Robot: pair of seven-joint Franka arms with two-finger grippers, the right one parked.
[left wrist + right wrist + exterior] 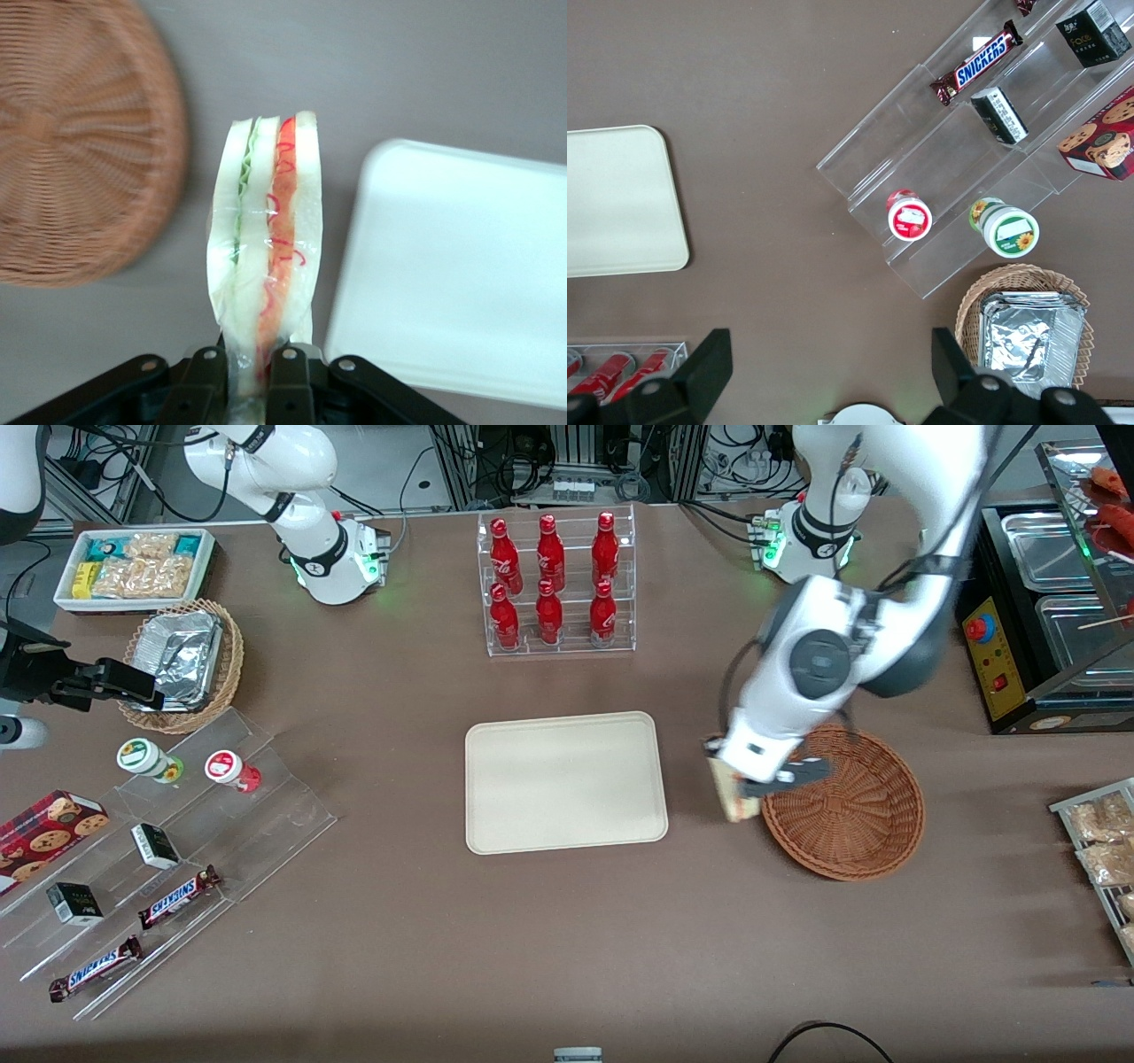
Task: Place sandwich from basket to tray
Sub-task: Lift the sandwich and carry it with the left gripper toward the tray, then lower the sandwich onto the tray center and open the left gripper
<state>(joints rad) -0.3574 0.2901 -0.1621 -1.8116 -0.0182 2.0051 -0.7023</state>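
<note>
Wrist view from my working arm shows the sandwich point(266, 239) hanging lengthwise out of the gripper point(246, 372), its long axis running straight away from the fingers and its cut edge facing the camera, with the green layer on the side toward the basket point(75, 142) and the red-orange layer on the side toward the tray point(461, 274). I see both black fingers point(205, 376) pressed against the bread at one end, so the jaws are clamped on the sandwich, which seems to be wrapped in clear film.

From the front, I place the sandwich point(733, 797) in the air over bare table, just past the basket's rim and in the gap between the basket point(850, 815) and the tray point(567, 781). It touches neither. The gripper point(771, 775) sits right over the basket's edge, with the sandwich dangling below it on the tray side.

Farther from the front camera stands a clear rack of red bottles point(556, 584). Nothing lies on the tray, and I see nothing on the table between the sandwich and it.
</note>
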